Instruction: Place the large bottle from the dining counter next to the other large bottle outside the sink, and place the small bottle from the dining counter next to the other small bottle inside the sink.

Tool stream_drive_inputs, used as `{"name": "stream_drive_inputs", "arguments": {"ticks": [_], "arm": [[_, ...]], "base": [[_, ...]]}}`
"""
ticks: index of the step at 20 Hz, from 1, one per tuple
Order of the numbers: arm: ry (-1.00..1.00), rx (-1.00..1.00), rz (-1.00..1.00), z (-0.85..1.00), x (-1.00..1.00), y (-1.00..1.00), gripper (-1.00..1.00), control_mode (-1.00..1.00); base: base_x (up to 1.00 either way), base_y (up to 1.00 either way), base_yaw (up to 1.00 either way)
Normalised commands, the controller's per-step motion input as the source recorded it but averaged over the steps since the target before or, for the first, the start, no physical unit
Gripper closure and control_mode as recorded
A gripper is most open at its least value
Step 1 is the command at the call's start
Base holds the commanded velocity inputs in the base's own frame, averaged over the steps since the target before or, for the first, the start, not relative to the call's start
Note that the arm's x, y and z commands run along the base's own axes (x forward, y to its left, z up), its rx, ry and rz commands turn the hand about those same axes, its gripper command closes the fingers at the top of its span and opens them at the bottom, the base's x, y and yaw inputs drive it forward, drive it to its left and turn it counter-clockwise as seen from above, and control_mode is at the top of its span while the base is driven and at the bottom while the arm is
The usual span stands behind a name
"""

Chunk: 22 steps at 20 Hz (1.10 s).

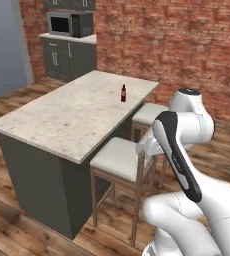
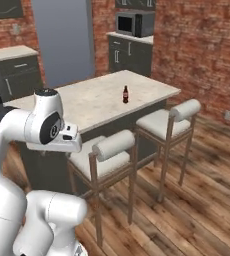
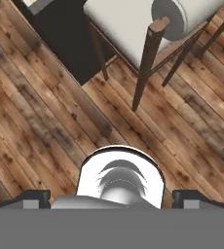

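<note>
The short dark brown glass bottle with red label (image 1: 123, 93) stands upright on the pale beige speckled stone dining counter (image 1: 62, 120), toward its 1 o'clock corner. The hand view looks down at the wooden plank floor (image 3: 36, 121); the gripper (image 3: 112, 199) is spread wide and holds nothing. Two white cushioned wooden stools (image 2: 107, 155) stand between robot and counter.

The small bottle (image 1: 123, 93) on the counter (image 1: 62, 120) is too small to read its label. The counter's near end is hidden behind the arm in the right base view. In the hand view the stool (image 3: 133, 29) beside the counter is cut off by the top edge.
</note>
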Motion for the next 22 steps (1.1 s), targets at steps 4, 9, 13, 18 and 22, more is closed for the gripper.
{"name": "stream_drive_inputs", "arguments": {"ticks": [4, 9, 13, 18, 22], "arm": [[0.0, 0.0, 0.0, 0.0, 0.0, 0.0, -1.0, 1.0], [0.0, 0.0, 0.0, 0.0, 0.0, 0.0, -1.0, 1.0], [0.0, 0.0, 0.0, 0.0, 0.0, 0.0, -1.0, 1.0], [0.0, 0.0, 0.0, 0.0, 0.0, 0.0, -1.0, 1.0], [0.0, 0.0, 0.0, 0.0, 0.0, 0.0, -1.0, 1.0]], "base": [[0.66, -0.91, 0.44], [0.61, -1.0, 0.44], [0.48, -1.0, 0.41], [0.24, -1.0, 0.36], [0.2, -1.0, 0.37]]}}
